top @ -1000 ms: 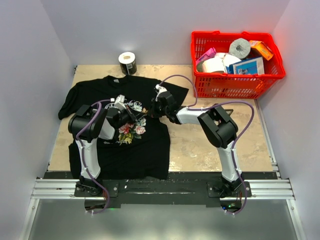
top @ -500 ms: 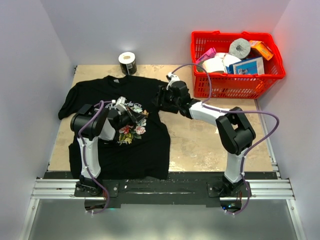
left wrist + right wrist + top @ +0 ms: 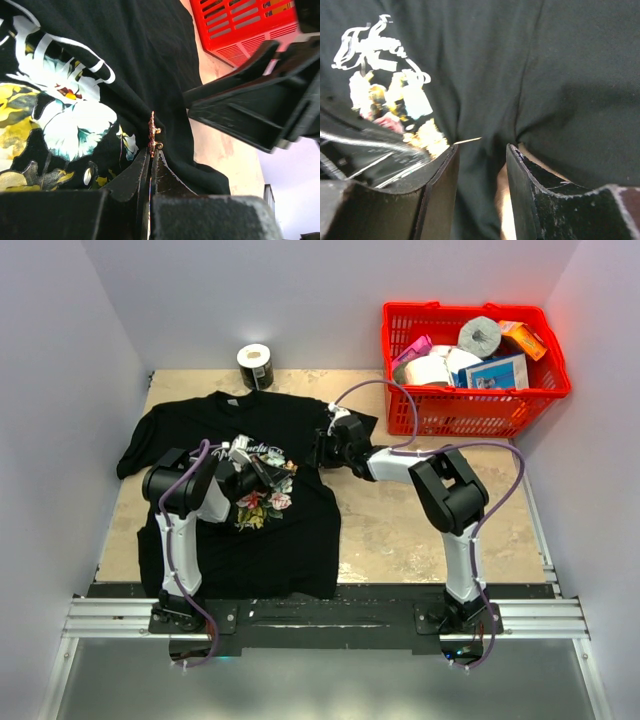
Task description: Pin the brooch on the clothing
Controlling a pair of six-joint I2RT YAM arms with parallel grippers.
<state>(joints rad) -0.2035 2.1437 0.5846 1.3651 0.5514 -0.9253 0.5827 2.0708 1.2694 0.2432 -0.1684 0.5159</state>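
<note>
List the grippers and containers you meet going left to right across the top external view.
left gripper → right gripper → red basket

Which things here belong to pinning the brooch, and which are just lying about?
Part of the job:
- brooch, pinched in the left gripper
- black T-shirt, spread flat
- right gripper, open over the shirt

Lying about:
- red basket, holding a toilet roll and other items
- black-and-white roll, beyond the shirt
</note>
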